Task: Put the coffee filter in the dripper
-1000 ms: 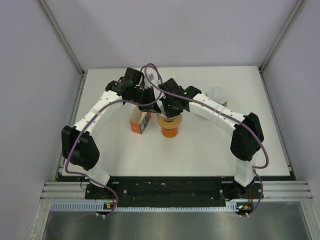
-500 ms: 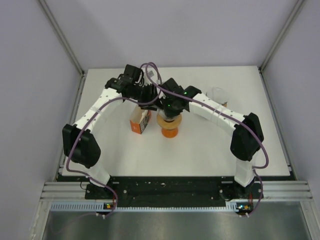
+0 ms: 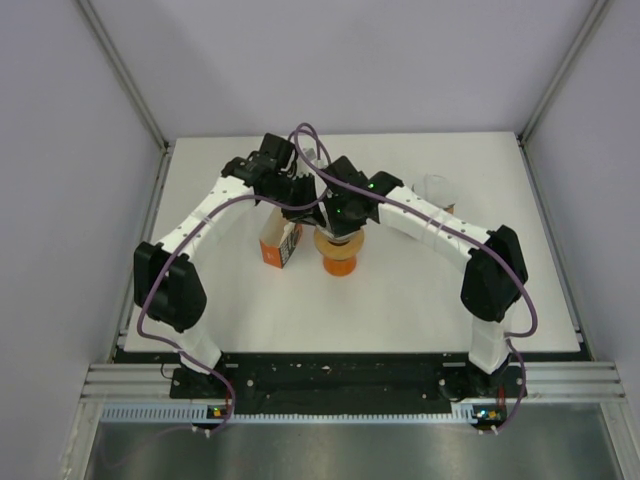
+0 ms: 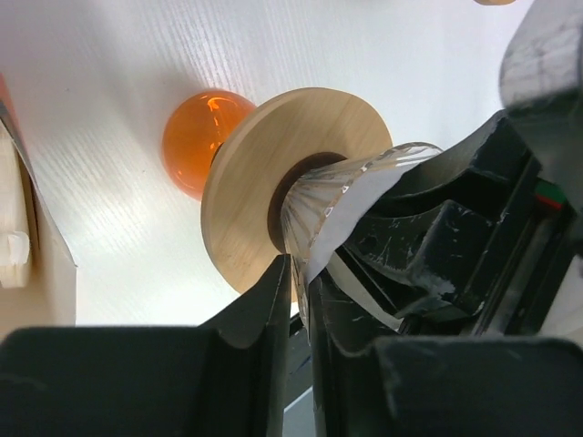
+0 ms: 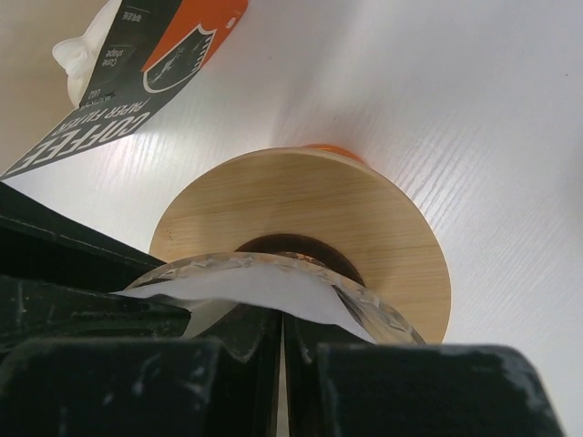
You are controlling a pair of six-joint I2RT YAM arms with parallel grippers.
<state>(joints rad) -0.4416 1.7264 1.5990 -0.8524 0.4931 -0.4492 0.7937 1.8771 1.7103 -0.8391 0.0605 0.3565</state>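
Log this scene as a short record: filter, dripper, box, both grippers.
coffee filter: white paper, inside the glass cone, one edge past the rim
dripper: glass cone in a wooden collar, upright on an orange base
filter box: beside the dripper, on the left arm's side
left gripper: jaws nearly closed at the filter's edge; grip unclear
right gripper: jaws shut at the dripper's rim

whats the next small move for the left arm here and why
Probably finish closing the left gripper at the coffee filter's edge: the paper's edge stands above the glass rim at its jaws, with the right gripper shut beside it.
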